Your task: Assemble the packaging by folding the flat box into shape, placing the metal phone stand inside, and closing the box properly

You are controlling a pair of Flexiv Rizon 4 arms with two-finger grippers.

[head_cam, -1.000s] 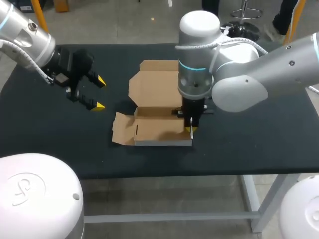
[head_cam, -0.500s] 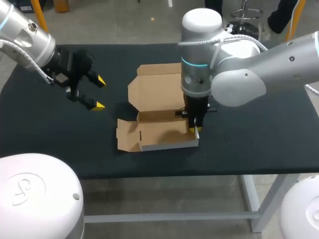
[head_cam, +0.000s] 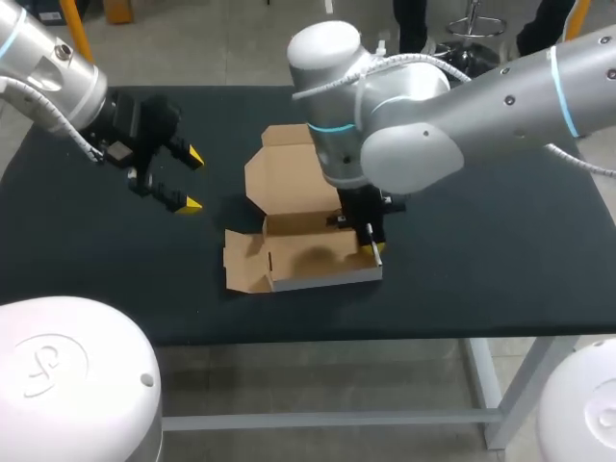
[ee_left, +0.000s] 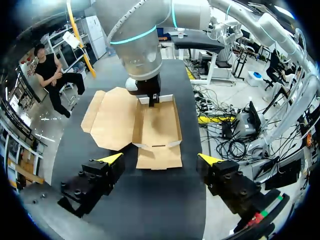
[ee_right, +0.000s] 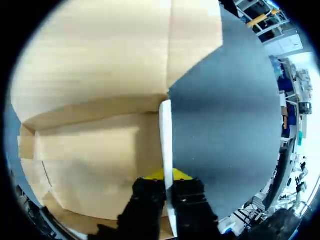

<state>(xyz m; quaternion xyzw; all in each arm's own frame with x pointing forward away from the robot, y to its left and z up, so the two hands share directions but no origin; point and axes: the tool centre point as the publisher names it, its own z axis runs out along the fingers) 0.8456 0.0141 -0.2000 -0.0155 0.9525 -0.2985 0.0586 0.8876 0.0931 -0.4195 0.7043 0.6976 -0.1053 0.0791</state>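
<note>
Cardboard box sits half-formed near the middle of the black table, toward its front edge. It is a shallow tray with raised walls, its lid panel folded open behind it. A side flap is spread out on the table at the tray's left end.

The right tool comes straight down at the tray's right end. In the right wrist view the right tool is narrow, with one yellow-tipped finger inside the tray and one outside, pinching the thin white-edged end wall between them.

The left tool hovers over the left part of the table, well apart from the box, its fingers spread wide and holding nothing. In its own wrist view the left tool looks along the table, with the box's tray ahead of its fingers.
</note>
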